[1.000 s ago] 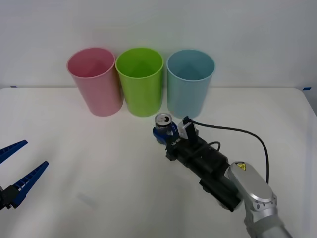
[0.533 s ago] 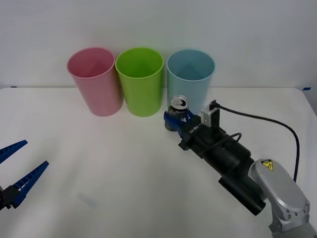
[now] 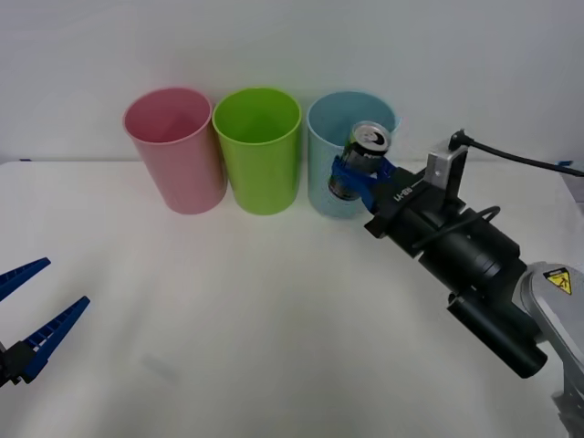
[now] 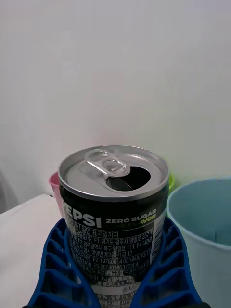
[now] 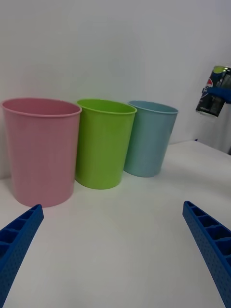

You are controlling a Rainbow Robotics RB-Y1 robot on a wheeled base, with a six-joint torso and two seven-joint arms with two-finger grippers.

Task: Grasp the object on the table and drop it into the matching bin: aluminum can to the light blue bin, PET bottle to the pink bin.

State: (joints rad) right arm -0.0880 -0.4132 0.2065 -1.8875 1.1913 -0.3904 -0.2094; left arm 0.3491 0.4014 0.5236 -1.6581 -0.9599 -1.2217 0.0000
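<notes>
Right gripper [image 3: 358, 171] up off the surface [image 3: 274, 319], its blue ribbed fingers [image 4: 57, 269] clamped on either side of the aluminum can [image 3: 360, 160]. Can held clear of the white surface, tilted slightly, pull-tab top facing up and toward the camera; black label reads Pepsi Zero Sugar in the right wrist view. Can sits in front of the near rim of the light blue bin [image 3: 339, 178], at about rim height, overlapping the bin's front wall in the front view; whether it is already over the opening, cannot tell. Light blue bin stands rightmost in a row of three along the back edge, lime green bin [image 3: 258, 151] in the middle, pink bin [image 3: 175, 151] leftmost, all upright and just beside one another. Left gripper [image 3: 32, 315] well above the surface at the near left, fingers spread wide, holding nothing, well apart from the bins.
</notes>
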